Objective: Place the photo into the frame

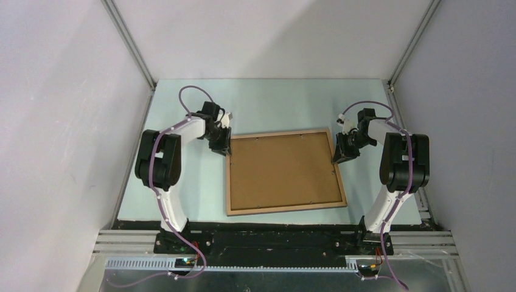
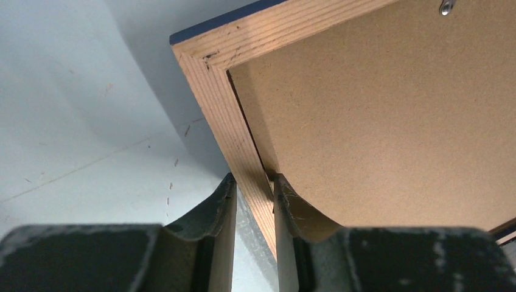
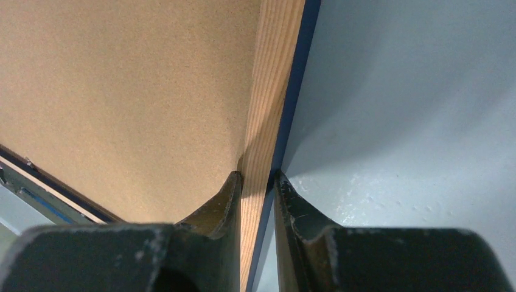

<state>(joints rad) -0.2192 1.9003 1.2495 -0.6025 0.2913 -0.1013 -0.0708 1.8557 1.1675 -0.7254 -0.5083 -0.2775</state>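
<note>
The frame [image 1: 286,208] lies in the middle of the table with its wood-brown face up, and the solid brown backing board [image 1: 281,170] fills it. The photo is hidden. My left gripper [image 1: 224,146] stands at the frame's far left corner. In the left wrist view [image 2: 254,188] its fingers straddle the left rail [image 2: 210,79], closed on it beside the board [image 2: 377,109]. My right gripper [image 1: 338,152] is at the right rail near the far corner. In the right wrist view [image 3: 258,182] it is shut on the rail [image 3: 274,73], whose dark blue edge shows.
The pale table mat [image 1: 274,103] is enclosed by white walls on the left [image 1: 67,121] and right [image 1: 468,121], with metal posts at the far corners. A black rail [image 1: 274,240] runs along the near edge by the arm bases.
</note>
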